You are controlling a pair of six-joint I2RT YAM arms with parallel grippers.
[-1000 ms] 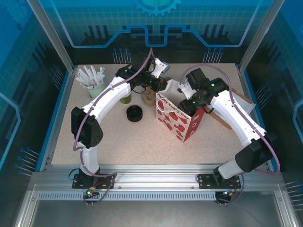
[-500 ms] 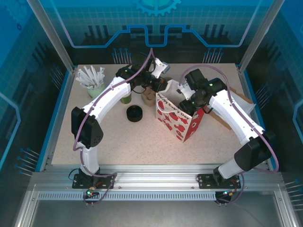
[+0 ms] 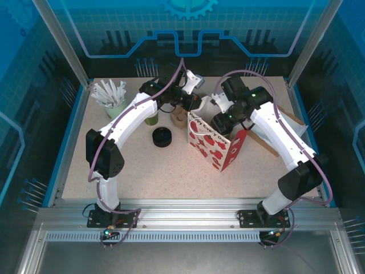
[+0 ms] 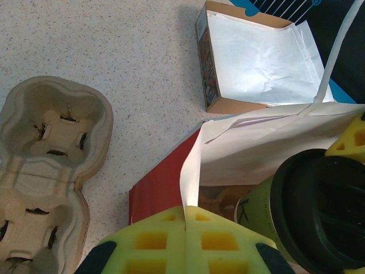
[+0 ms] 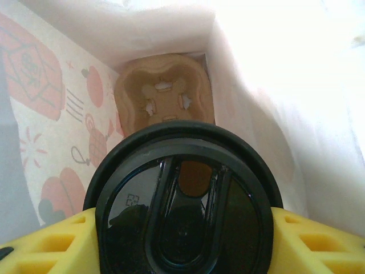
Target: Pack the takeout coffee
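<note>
Right gripper (image 5: 182, 242) grips the takeout coffee (image 5: 182, 194) at the mouth of the paper bag (image 3: 211, 145), left gripper (image 4: 185, 225) pinched onto the bag's rim; lowering the coffee into the bag's cup carrier (image 5: 162, 97) is not yet done.

The bench (image 3: 142, 171) has a speckled beige top, bordered on the left and right by a blue strip (image 3: 66, 149). An aluminium rail (image 3: 182, 218) runs along the near edge. Slanted metal posts (image 3: 61, 40) rise at the far corners. Blue panels (image 3: 114, 25) printed with line and gear patterns enclose the far side. Lighting is even.
</note>
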